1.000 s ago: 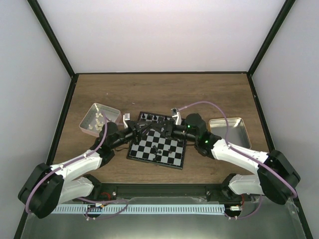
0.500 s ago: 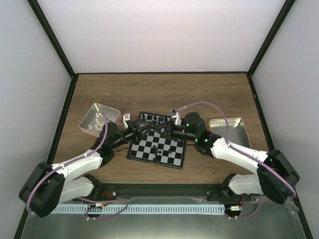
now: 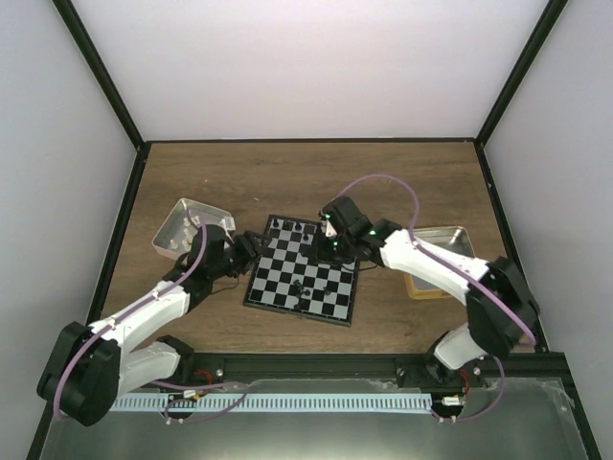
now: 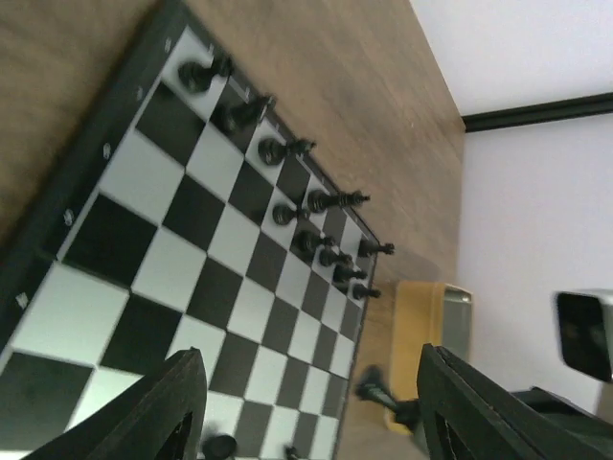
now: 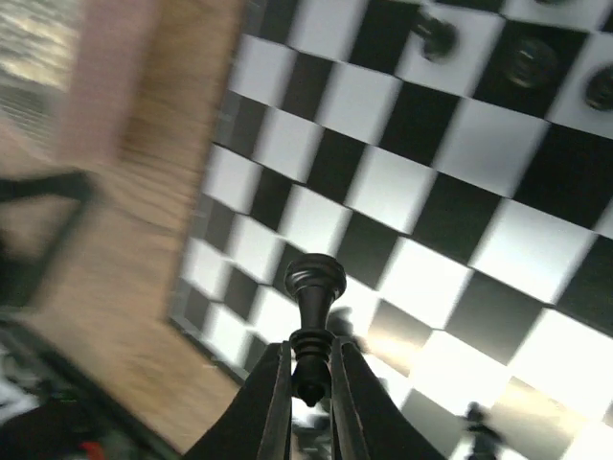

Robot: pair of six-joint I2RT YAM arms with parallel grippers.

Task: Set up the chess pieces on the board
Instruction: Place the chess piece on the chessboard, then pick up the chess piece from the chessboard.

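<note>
Small square chessboard, black and silvery-grey squares: lay mid-way across the brown wooden tabletop, nearer its near edge. Tiny black chess pieces: a row stood along the chessboard's far edge. Right gripper: pinched one black piece above the squares. Left gripper: fingers spread, empty, at the chessboard's left edge.
</note>
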